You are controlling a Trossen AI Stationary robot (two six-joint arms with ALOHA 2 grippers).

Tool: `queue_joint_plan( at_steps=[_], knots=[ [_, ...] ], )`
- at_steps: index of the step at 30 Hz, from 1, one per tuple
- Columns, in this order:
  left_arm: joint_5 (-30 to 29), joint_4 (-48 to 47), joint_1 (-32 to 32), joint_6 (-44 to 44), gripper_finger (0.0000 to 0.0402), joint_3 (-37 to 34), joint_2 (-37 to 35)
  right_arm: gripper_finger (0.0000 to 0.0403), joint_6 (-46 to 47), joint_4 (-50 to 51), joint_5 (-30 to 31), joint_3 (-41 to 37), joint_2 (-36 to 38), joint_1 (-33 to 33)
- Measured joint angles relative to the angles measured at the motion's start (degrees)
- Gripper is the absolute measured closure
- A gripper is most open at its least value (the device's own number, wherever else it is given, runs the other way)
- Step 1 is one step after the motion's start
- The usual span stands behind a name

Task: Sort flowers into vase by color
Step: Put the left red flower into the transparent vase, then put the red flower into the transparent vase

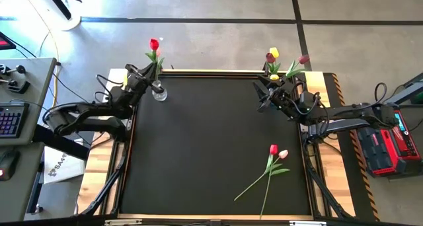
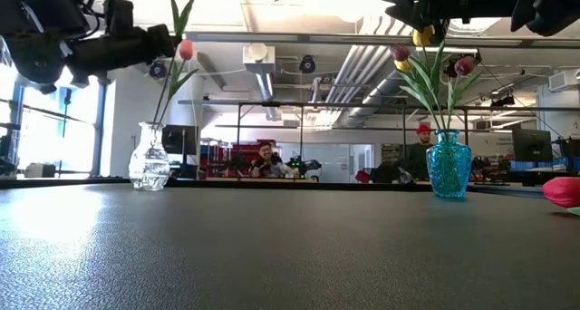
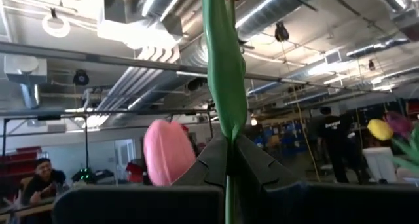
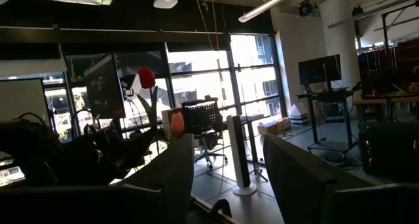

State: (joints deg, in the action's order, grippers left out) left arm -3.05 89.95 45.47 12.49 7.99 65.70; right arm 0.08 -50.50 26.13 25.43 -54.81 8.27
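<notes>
From above, two loose artificial tulips [image 1: 272,161], red and pink on thin green stems, lay on the black mat near the right edge, well apart from both arms.

At table height, a clear glass vase [image 2: 149,158] and a blue glass vase [image 2: 449,165] held the others.

The left gripper [image 3: 229,160] pinched a red tulip's stem [image 3: 224,73]; the right gripper [image 4: 226,168] stood apart, empty.

Light, limp, probably slippery; I would grasp mid-stem.

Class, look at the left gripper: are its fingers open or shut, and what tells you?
Shut. The left gripper has both fingers pressed against the green stem of the red tulip, above the clear vase.
</notes>
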Motion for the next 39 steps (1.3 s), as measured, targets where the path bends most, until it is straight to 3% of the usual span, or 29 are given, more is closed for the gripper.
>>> queue_joint_plan(
  at_steps=[5,9,12,27,34,39],
  knots=[
    [-1.96,0.00,1.08,-1.97,0.0401,0.00,0.72,0.0231,-0.13,0.00,0.00,0.00,0.00,0.00],
    [-11.27,-0.02,1.04,-4.07,0.0389,-0.02,0.67,0.0231,-0.52,0.00,0.00,0.00,0.00,0.00],
    [-15.10,-0.03,1.04,-5.25,0.0369,0.00,0.67,0.0231,-1.22,0.00,0.00,0.00,0.00,0.00],
    [-15.60,-2.18,0.96,-6.47,0.0243,-0.03,-0.35,0.0231,0.79,-3.99,-2.61,-0.02,-2.74,0.00],
    [-15.55,-1.75,-2.55,-1.61,0.0223,-0.07,-8.83,0.0231,-1.31,-8.06,-5.58,-0.02,-7.15,-0.02],
    [-13.81,-11.71,-8.43,-1.85,0.0222,-0.06,-16.00,0.0231,1.11,-8.01,-5.63,-0.02,-7.08,-0.04]
  ],
)
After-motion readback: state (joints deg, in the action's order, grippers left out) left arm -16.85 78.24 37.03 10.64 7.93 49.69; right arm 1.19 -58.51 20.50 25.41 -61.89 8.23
